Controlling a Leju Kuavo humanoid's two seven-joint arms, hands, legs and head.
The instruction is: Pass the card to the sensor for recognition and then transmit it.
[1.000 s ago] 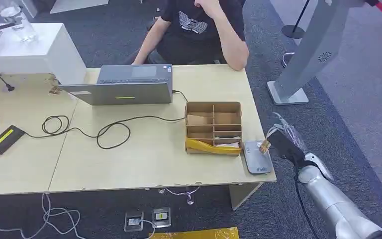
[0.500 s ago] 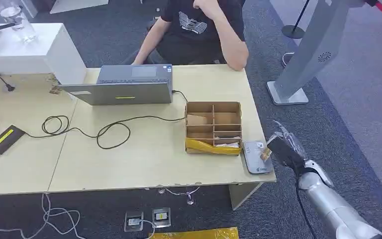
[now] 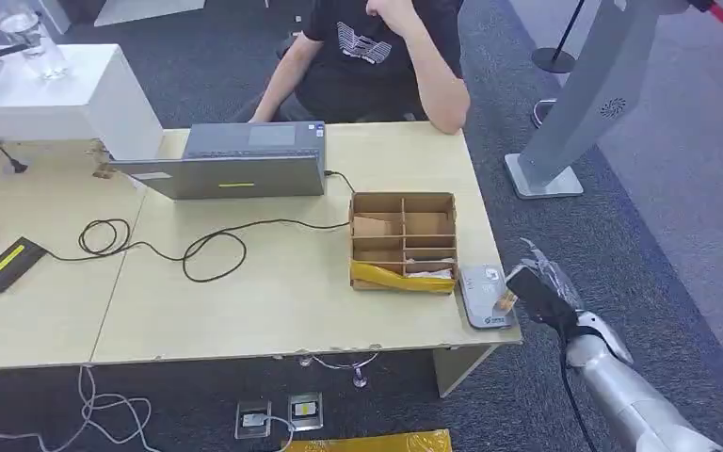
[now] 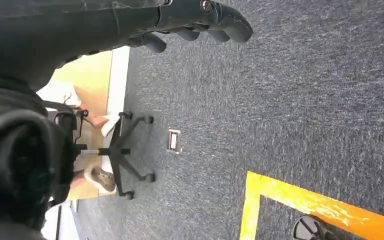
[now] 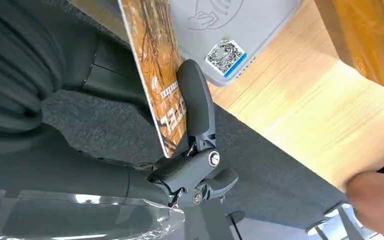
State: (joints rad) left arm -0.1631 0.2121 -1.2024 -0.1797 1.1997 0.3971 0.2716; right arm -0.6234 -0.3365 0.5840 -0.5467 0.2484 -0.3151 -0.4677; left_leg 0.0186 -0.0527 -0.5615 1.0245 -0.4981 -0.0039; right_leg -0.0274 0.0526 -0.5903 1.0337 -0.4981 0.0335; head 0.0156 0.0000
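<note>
My right hand hangs at the table's right front corner and pinches an orange-brown patterned card between thumb and a finger. The card's tip reaches over the near right part of the grey card sensor, which lies flat on the wooden table beside the cardboard box. Whether the card touches the sensor I cannot tell. My left hand hangs beside my body above the grey carpet, its dark fingers extended, holding nothing.
A compartmented cardboard box with a yellow strip sits left of the sensor. A laptop and black cables lie farther back. A person sits behind the table. A grey stand base is on the carpet to the right.
My right hand has lowered and come nearer with the card, bringing it from the sensor's far right edge down over its near right corner. The left arm is still.
</note>
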